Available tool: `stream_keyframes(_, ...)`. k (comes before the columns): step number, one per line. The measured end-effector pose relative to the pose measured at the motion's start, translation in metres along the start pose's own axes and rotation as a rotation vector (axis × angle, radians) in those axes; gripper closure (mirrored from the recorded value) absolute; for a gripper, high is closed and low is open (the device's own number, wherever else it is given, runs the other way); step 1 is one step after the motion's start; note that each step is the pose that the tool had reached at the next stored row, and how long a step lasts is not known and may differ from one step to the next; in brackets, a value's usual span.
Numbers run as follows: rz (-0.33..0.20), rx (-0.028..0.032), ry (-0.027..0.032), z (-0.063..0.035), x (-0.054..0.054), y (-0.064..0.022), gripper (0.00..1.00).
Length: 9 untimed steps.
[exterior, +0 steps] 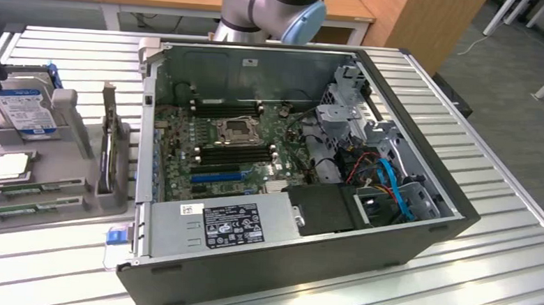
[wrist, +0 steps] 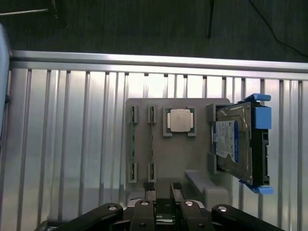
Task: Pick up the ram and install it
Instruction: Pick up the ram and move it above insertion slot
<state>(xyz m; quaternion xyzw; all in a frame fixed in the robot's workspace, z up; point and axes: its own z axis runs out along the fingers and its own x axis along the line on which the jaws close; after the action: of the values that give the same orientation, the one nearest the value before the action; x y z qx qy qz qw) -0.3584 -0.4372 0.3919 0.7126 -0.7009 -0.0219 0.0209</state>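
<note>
Two green ram sticks [exterior: 26, 190] lie side by side in holders at the near end of a grey fixture tray [exterior: 60, 204], at the exterior view's left. In the wrist view both ram sticks [wrist: 134, 144] show edge-on in the tray [wrist: 168, 154]. My gripper [wrist: 162, 190] hangs well above the tray, off to the side of the sticks, touching nothing. Its fingers [wrist: 149, 192] stand a narrow gap apart with nothing between them. The open computer case [exterior: 408, 222] holds the motherboard [exterior: 173, 168] with long black memory slots [exterior: 235, 154] beside the processor socket.
The tray also carries a processor chip [wrist: 179, 120], a hard drive [wrist: 238, 144] in a blue carrier, and an upright expansion card [exterior: 112, 151]. The power supply [exterior: 221, 223] and cables [exterior: 387, 179] crowd the case's near end. The slatted metal table [exterior: 489, 276] ends just beyond the tray.
</note>
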Motion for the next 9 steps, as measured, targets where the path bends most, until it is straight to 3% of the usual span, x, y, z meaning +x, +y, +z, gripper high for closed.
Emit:
stream_keyframes(6,0.0,0.0001,0.0,0.0,0.017,0.0002,0.74)
stream_keyframes(9,0.0,0.0,0.0,0.0,0.018,0.0002,0.74)
